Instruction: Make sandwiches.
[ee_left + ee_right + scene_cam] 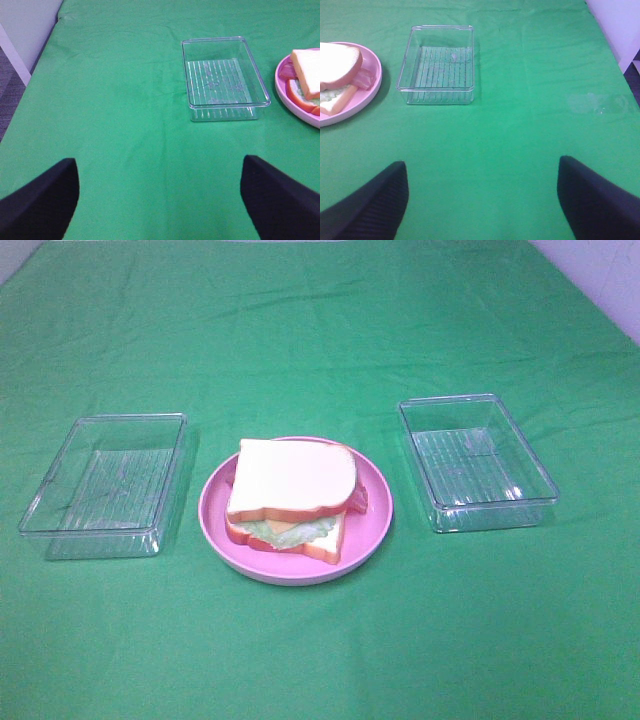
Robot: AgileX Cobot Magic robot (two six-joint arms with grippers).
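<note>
1. The sandwich (291,497) sits stacked on the round pink plate (375,525), near the middle of the green cloth (320,330). The top bread slice lies a little askew over the lower one, with pale lettuce and a sliver of yellow cheese showing at the near edge and a reddish bacon strip poking out on the right side.
2. My left gripper (160,200) hangs over bare cloth, its jaws spread wide with nothing between them — only the two dark fingertips (42,200) show at the frame's lower corners.
3. My right gripper (480,200) is likewise spread wide and holds nothing, above open cloth.
4. The left clear tray (105,485) lies to the left of the plate, close to its rim but apart from it; nothing is in it.
5. The right clear tray (476,460) lies to the right of the plate, also near and not touching, with nothing in it.
6. Open room: the cloth in front of the plate and trays is bare, and so is the broad stretch behind them.
7. Edges — the cloth's left border meets a pale wall and grey floor in my left wrist view, and a pale wall (615,25) bounds the far right corner in my right wrist view.
</note>
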